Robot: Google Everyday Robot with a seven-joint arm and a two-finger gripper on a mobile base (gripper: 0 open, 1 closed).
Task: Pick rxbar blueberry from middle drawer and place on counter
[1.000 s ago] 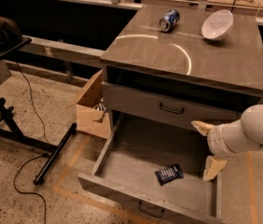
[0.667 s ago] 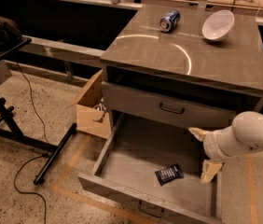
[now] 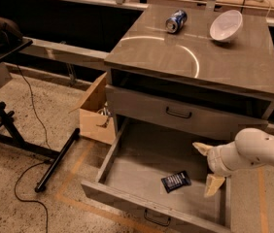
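My gripper (image 3: pixel 204 169) hangs wide open, empty, over the pulled-out drawer (image 3: pixel 136 171) beside one rxbar blueberry (image 3: pixel 176 181); the counter (image 3: pixel 234 62) holds one can (image 3: pixel 176 21) and one bowl (image 3: pixel 226 25).

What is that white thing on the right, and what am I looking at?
That is a robot's arm, seen by one camera looking down at a grey cabinet. At its end is the tool, two pale fingers standing open, holding nothing, over the right side of the pulled-out drawer. On the drawer's floor, near the tool, lies a dark blue bar, which it is meant to lift onto the counter. The counter carries a blue can on its side and a white bowl.
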